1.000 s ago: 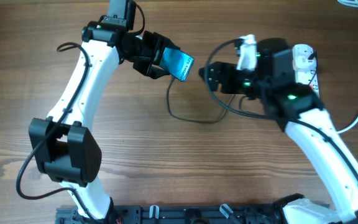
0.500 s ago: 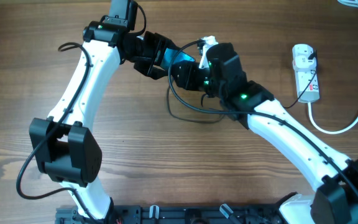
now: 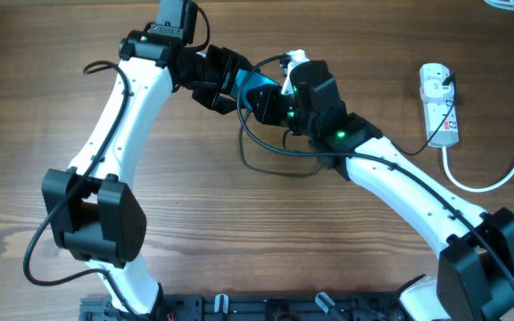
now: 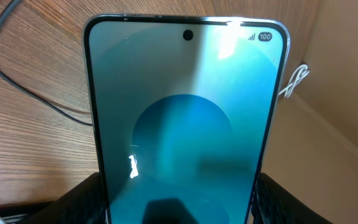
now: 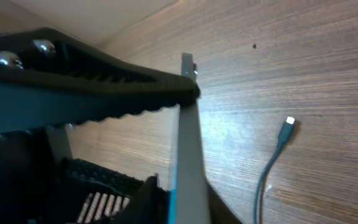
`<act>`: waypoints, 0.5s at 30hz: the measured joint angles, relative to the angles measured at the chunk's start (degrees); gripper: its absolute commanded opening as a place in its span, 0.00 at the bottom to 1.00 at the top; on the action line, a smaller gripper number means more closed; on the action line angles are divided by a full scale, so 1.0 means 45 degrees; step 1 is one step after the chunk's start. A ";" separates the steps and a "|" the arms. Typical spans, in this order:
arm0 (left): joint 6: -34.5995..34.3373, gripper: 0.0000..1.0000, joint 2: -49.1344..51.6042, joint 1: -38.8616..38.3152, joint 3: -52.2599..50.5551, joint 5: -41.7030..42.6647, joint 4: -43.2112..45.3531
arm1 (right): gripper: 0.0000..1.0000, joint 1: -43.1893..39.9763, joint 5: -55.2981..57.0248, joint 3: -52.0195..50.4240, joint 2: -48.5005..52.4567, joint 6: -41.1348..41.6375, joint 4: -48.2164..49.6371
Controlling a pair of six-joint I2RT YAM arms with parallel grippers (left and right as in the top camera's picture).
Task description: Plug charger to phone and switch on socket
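The phone (image 4: pixel 182 124) has its turquoise screen lit and is held off the table, my left gripper (image 4: pixel 179 196) shut on its two long sides. In the overhead view the phone (image 3: pixel 255 89) sits between both grippers: left gripper (image 3: pixel 226 80) on its left, right gripper (image 3: pixel 264 100) on its right. The right wrist view shows the phone (image 5: pixel 188 143) edge-on, and my right gripper (image 5: pixel 188 202) is closing on it with one black finger to each face. The charger (image 3: pixel 275 169) loops over the table below; its plug tip (image 5: pixel 289 122) lies free on the wood. The socket (image 3: pixel 439 104) rests far right.
A white lead (image 3: pixel 498 174) curves from the socket toward the right table edge. A thin white wire (image 4: pixel 294 81) shows beside the phone in the left wrist view. Black arm bases (image 3: pixel 284 308) line the front edge.
My right arm swung left from beside the socket to the phone and its jaws are closing onto the phone. The left arm and the phone stayed in place.
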 measured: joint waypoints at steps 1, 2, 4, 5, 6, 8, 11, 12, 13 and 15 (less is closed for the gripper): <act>0.0000 0.53 0.0000 0.0000 0.0000 0.0000 -0.0005 | 0.04 0.0000 -0.0034 -0.0005 0.0000 0.0000 0.0029; 0.0000 0.54 0.0000 0.0000 0.0000 -0.0005 -0.0005 | 0.05 0.0000 0.0000 -0.0005 0.0000 0.0233 -0.0010; 0.0005 0.55 -0.0010 0.0000 0.0010 0.0005 0.0112 | 0.04 -0.0083 -0.0087 -0.0005 0.0010 0.0520 0.0049; 0.0005 0.56 -0.0015 0.0000 0.0010 0.0000 0.0068 | 0.04 -0.0083 -0.0126 -0.0005 0.0010 0.0520 0.0034; 0.0005 0.56 -0.0015 0.0000 0.0010 0.0000 0.0058 | 0.04 -0.0083 -0.0131 -0.0005 0.0015 0.0520 0.0034; 0.0005 0.58 -0.0015 0.0000 0.0010 0.0000 0.0058 | 0.04 -0.0083 -0.0131 -0.0005 0.0010 0.0520 0.0029; 0.0005 0.70 -0.0015 0.0000 0.0010 0.0000 0.0053 | 0.04 -0.0083 -0.0155 -0.0005 0.0015 0.0515 0.0024; -0.0005 0.76 -0.0015 0.0000 0.0010 0.0000 0.0049 | 0.04 -0.0083 -0.0170 -0.0005 0.0015 0.0520 0.0029; -0.0044 0.81 -0.0015 0.0000 0.0010 0.0000 0.0049 | 0.04 -0.0083 -0.0175 -0.0005 0.0015 0.0515 0.0029; -0.0112 0.98 -0.0015 0.0000 0.0010 0.0000 0.0049 | 0.04 -0.0078 -0.0243 -0.0005 0.0015 0.0466 0.0024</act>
